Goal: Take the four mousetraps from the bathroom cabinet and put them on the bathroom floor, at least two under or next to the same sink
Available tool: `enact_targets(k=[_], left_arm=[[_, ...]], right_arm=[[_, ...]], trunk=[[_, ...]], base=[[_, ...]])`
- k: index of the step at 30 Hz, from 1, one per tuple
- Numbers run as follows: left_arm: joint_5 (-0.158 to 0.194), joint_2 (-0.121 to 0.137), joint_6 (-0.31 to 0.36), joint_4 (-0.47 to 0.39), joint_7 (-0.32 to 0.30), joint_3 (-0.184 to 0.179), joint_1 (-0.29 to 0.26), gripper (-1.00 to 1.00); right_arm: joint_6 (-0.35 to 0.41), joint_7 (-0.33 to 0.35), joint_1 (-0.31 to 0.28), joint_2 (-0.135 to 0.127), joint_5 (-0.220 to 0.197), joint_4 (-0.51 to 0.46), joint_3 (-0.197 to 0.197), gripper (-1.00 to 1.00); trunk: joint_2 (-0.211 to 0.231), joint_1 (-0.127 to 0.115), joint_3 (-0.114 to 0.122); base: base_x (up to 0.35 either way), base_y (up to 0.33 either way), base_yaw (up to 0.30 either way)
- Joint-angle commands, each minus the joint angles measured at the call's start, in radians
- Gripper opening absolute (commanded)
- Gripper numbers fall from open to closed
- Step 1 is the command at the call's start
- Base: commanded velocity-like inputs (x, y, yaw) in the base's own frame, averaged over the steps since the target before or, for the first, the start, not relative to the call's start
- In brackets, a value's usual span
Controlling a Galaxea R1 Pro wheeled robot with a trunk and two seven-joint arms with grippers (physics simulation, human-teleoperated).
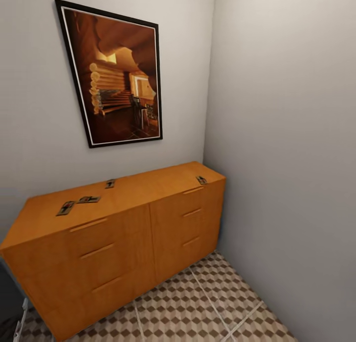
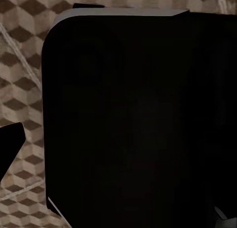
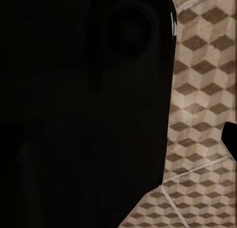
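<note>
The orange-brown wooden cabinet (image 1: 129, 243) stands against the wall in a corner, seen in the head view. Several mousetraps lie flat on its top. Two sit close together near the left end (image 1: 66, 208) (image 1: 89, 199), one lies at the back middle (image 1: 110, 184), and one rests near the right end (image 1: 201, 180). The cube-patterned bathroom floor (image 1: 212, 307) lies in front of it. The bathroom sink is out of view. Each wrist view looks down at floor tiles past a large black part of the robot, with one dark fingertip (image 2: 10, 145) (image 3: 230, 139) at the edge.
A framed picture (image 1: 116, 75) hangs on the wall above the cabinet. A grey side wall (image 1: 287, 159) closes the corner right of the cabinet. All cabinet drawers are closed. A white strut (image 1: 21, 322) shows at the lower left.
</note>
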Motion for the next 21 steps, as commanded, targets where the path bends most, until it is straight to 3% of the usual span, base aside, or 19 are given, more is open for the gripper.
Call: enact_targets(k=[1, 14, 21], left_arm=[[0.006, 0.000, -0.003, 0.000, 0.000, 0.001, 0.000, 1.00], [0.005, -0.002, -0.003, 0.000, 0.000, 0.001, 0.000, 1.00], [0.005, -0.002, -0.003, 0.000, 0.000, 0.001, 0.000, 1.00]], right_arm=[[-0.001, 0.000, 0.000, 0.000, 0.000, 0.000, 0.000, 1.00], [-0.002, 0.000, 0.000, 0.000, 0.000, 0.000, 0.000, 1.00], [-0.002, 0.000, 0.000, 0.000, 0.000, 0.000, 0.000, 1.00]], trunk=[[0.000, 0.000, -0.001], [0.000, 0.000, -0.001], [0.000, 0.000, -0.001]], base=[[0.213, 0.000, 0.040], [0.056, 0.000, 0.013], [0.002, 0.000, 0.165]])
